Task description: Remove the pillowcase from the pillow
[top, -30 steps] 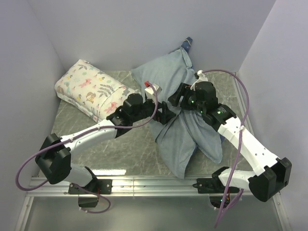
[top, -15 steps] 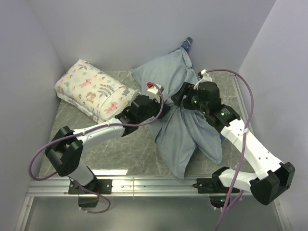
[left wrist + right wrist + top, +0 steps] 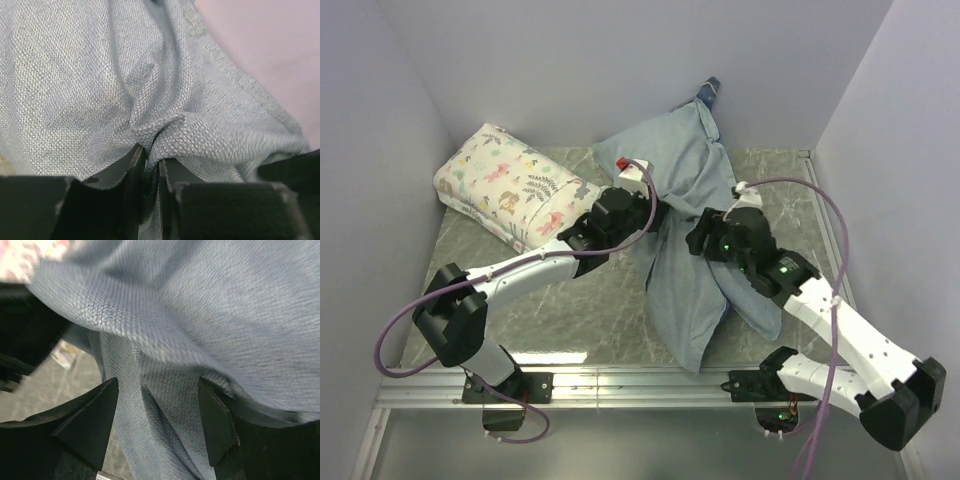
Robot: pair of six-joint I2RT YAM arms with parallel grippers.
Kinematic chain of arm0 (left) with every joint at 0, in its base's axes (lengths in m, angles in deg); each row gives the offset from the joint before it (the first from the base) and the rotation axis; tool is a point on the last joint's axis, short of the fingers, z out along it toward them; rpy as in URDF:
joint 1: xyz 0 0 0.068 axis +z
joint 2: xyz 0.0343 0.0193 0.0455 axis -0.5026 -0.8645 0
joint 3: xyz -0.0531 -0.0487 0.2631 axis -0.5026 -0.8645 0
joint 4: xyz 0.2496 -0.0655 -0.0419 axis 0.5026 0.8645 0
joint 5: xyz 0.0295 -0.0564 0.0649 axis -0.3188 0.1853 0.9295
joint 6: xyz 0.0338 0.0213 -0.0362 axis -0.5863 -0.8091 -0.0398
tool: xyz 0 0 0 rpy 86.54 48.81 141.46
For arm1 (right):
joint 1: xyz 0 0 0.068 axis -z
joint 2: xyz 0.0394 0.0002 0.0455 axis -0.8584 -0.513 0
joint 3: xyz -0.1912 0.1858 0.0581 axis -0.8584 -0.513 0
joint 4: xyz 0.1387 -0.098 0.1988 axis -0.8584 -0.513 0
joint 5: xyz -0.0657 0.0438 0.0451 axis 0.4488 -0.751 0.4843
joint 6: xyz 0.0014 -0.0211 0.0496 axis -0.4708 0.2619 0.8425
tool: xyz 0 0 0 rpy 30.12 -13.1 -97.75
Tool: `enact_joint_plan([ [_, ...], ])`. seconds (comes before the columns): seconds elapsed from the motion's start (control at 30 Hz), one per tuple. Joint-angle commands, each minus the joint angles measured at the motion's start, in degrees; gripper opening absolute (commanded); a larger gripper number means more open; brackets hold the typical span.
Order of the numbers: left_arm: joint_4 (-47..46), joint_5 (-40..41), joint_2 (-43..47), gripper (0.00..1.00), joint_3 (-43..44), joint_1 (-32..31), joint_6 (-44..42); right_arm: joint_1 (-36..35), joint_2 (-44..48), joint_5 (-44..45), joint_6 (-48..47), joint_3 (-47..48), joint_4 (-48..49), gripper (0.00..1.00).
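Note:
The pillowcase [image 3: 680,170] is a crumpled blue-grey fabric running from the back wall to the table's near edge, with a dark navy tip at the wall. No plain white pillow shows; whether it is inside the fabric I cannot tell. My left gripper [image 3: 655,213] is at the fabric's left edge, shut on a raised fold of the pillowcase [image 3: 75,75]; its jaws [image 3: 151,152] pinch the cloth tightly. My right gripper [image 3: 698,238] stands open over the middle of the fabric. Its fingertips [image 3: 158,382] are wide apart, with the pillowcase [image 3: 225,305] behind them.
A smaller floral-print pillow [image 3: 510,190] lies at the back left of the marble table [image 3: 570,310]. Walls close in the left, back and right sides. A metal rail [image 3: 620,385] runs along the near edge by the arm bases.
My left gripper went from open to shut on the fabric and shifted slightly toward the back. My right gripper drew back toward the near side, staying open.

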Motion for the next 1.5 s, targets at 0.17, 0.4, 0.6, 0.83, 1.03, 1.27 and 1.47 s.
enact_joint_plan([
  [0.17,-0.9,1.2,-0.1,0.33,4.6,0.0,1.0,-7.7,-9.9,17.2,-0.2,5.1,-4.8,0.38],
  [0.4,0.9,6.5,-2.3,0.36,7.1,1.1,2.4,-8.2,3.8,16.4,2.7,-2.7,-8.5,0.0],
  [0.6,1.9,8.3,-4.0,0.28,8.1,5.7,6.7,-8.4,18.4,10.8,8.4,-10.8,-14.6,0.0],
  [0.83,6.1,7.9,-10.3,0.15,14.2,9.9,8.4,-8.5,24.6,3.1,15.2,-20.8,-11.8,0.0],
  [1.03,3.6,1.0,-12.5,0.05,12.1,9.9,8.4,-8.6,28.8,3.4,10.3,-17.4,-13.0,0.38],
  [1.27,2.3,-1.7,-11.4,0.03,9.7,9.1,9.1,-8.8,13.7,7.0,5.8,-1.0,-9.3,0.61],
  [1.47,3.2,-2.9,-11.9,0.02,10.5,8.7,9.0,-8.8,-3.8,16.4,0.6,10.0,-7.0,0.69],
])
